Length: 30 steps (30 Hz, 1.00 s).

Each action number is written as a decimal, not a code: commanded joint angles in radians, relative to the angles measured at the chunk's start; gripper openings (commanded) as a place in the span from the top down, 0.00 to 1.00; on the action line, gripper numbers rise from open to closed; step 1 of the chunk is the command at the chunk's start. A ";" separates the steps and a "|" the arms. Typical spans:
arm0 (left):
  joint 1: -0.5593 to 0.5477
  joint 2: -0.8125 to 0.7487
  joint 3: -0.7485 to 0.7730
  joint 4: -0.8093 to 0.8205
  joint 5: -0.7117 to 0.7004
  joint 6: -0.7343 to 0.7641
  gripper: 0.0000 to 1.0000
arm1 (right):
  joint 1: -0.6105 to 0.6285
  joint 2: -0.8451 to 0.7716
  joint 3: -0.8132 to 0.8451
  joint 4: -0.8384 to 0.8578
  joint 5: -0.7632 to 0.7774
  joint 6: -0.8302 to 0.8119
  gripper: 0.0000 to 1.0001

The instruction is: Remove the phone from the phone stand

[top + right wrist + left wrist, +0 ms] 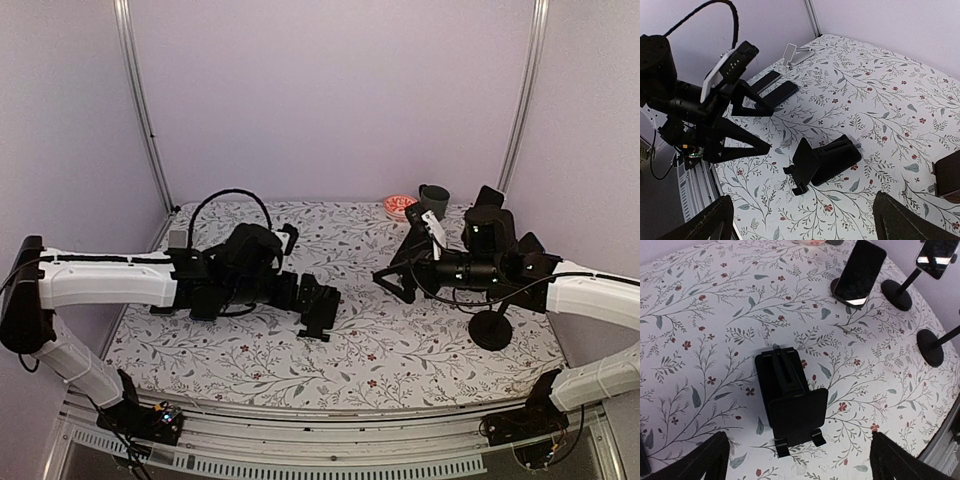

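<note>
A black folding phone stand [318, 306] sits mid-table with nothing on it, also seen in the left wrist view [789, 402] and the right wrist view [826, 160]. A dark phone [860, 271] leans on a small stand at the far right. Another phone [936, 257] is clamped on a stemmed stand with a round base [897, 295]. My left gripper [292, 262] [799, 440] hovers open just left of the empty stand, its fingers [760, 145] pointing at it. My right gripper [400, 262] [804, 199] is open to the stand's right, holding nothing.
Two dark phones [776, 88] lie flat near the table's left edge, by a white object [790, 52]. A second round-based stand [490, 330] [931, 347] is at the near right. A dark cup [434, 197] and a pink dish [399, 206] sit at the back.
</note>
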<state>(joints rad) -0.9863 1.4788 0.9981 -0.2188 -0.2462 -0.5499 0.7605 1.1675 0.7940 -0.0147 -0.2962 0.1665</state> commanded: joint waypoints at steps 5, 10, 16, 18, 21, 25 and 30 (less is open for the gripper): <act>-0.065 0.183 0.034 0.035 -0.039 -0.122 0.01 | -0.010 -0.025 0.016 -0.030 0.025 0.007 0.00; -0.080 0.265 0.080 0.024 -0.058 -0.131 0.01 | -0.010 -0.020 0.007 -0.027 0.025 0.010 0.00; -0.083 0.348 0.128 0.020 -0.069 -0.139 0.01 | -0.013 -0.020 0.003 -0.029 0.029 0.003 0.00; -0.081 0.371 0.142 0.015 -0.082 -0.144 0.01 | -0.014 -0.020 0.000 -0.028 0.028 0.004 0.00; -0.079 0.402 0.172 -0.010 -0.107 -0.148 0.01 | -0.016 -0.017 -0.002 -0.029 0.022 0.004 0.00; -0.078 0.447 0.227 -0.051 -0.125 -0.159 0.04 | -0.015 -0.010 -0.003 -0.025 0.017 0.004 0.00; -0.079 0.529 0.316 -0.138 -0.158 -0.195 0.14 | -0.016 -0.003 -0.005 -0.026 0.009 0.004 0.00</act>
<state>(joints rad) -1.0538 1.9442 1.2446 -0.2764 -0.3592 -0.7120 0.7506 1.1595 0.7937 -0.0444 -0.2825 0.1680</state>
